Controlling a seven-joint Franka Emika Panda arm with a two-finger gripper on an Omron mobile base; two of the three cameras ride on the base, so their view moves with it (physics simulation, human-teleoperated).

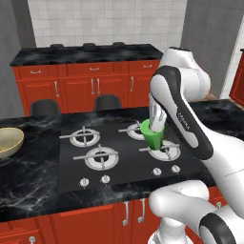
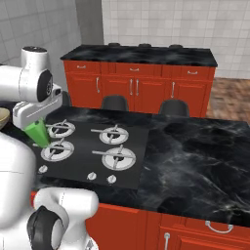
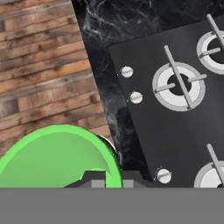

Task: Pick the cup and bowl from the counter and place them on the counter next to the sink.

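You've got the small bright green plastic cup (image 1: pixel 153 135) pinched in the robot's two-finger gripper (image 1: pixel 155 125) right now: the jaws are closed narrow on its rim, one finger down inside the cup and the other outside the wall, as far as the left base view lets you see. The cup hangs straight below the hand, lifted above the matte black stove plate (image 1: pixel 119 155) with four burners, over the front right burner (image 1: pixel 165 150) in that view. It looks roughly upright there, maybe tipped a touch.

From the right base view you see the same cup (image 2: pixel 38 133) tucked under the white hand, above the left-hand burners of the stove plate (image 2: pixel 95 154).

In the hand view the green rim (image 3: pixel 61 157) curves across the lower left, sitting right against the dark finger tips (image 3: pixel 94 178). Past it you're looking down at the stove plate (image 3: pixel 175 118), its silver knobs (image 3: pixel 136 97), a strip of glossy black marble-patterned counter (image 3: pixel 109 30) and wooden floor planks (image 3: pixel 43 65).

The wide round beige-tan bowl (image 1: pixel 8 141) sits on the counter (image 1: pixel 28 167) at the far left of the left base view, well apart from the hand and the cup. In the right base view only a sliver of it (image 2: pixel 3 115) peeks out behind the arm, so you can't tell much from there.
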